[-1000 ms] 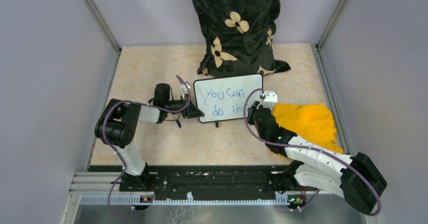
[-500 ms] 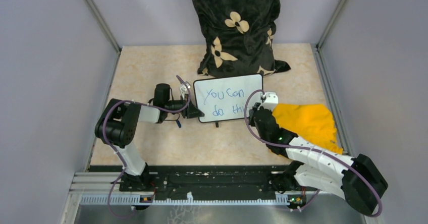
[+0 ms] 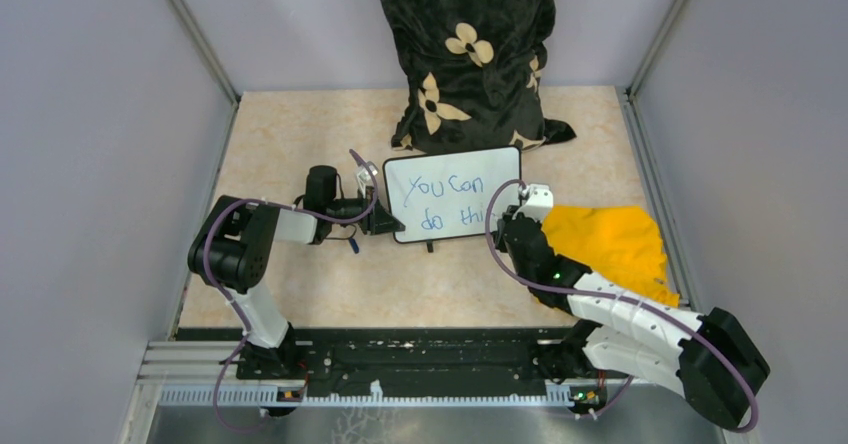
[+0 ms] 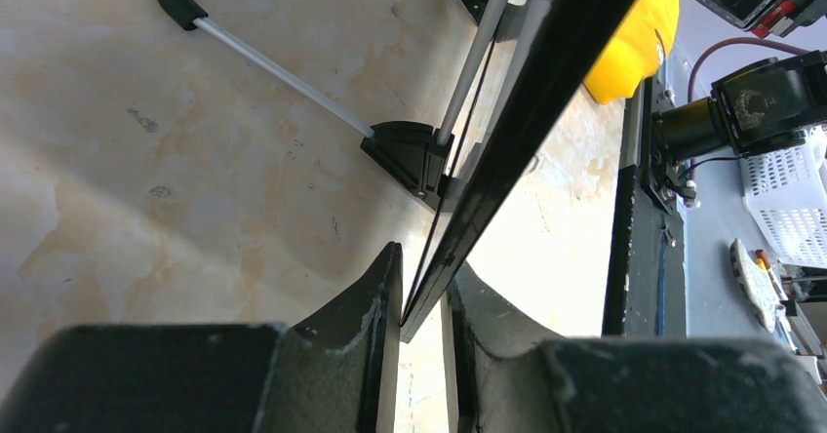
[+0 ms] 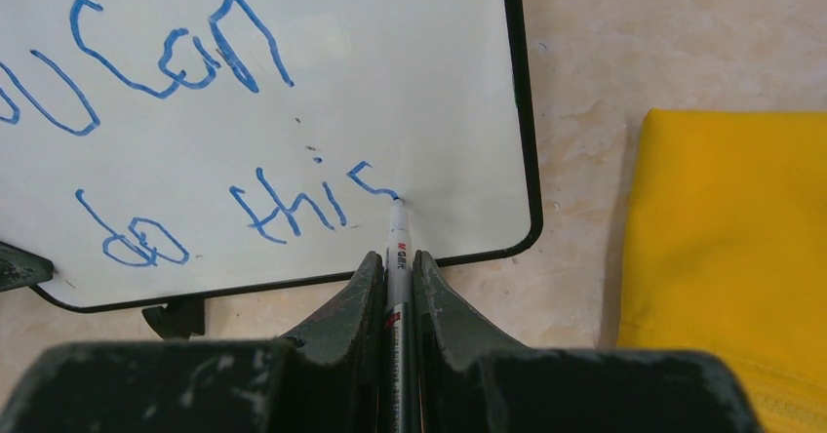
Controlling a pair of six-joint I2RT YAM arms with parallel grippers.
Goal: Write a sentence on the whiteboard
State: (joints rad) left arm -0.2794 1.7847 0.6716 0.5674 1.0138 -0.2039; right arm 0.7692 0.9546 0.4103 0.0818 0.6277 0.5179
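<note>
The whiteboard (image 3: 450, 194) stands mid-table with blue words "You can" over "do thi" and part of an "s" (image 5: 361, 175). My left gripper (image 3: 385, 222) is shut on the board's lower left corner; in the left wrist view the board's black edge (image 4: 507, 140) runs between the fingers (image 4: 371, 306). My right gripper (image 3: 515, 214) is shut on a white marker (image 5: 398, 248) whose tip touches the board at the end of the "s". The board's right edge (image 5: 522, 111) shows in the right wrist view.
A yellow cloth (image 3: 605, 244) lies right of the board, also in the right wrist view (image 5: 731, 257). A black flowered bag (image 3: 465, 54) stands behind the board. Grey walls enclose the table on three sides. The board's foot (image 4: 410, 155) rests on the table.
My right gripper has shifted slightly right along the second line, and the marker has added the start of the "s". The left arm and board have not moved.
</note>
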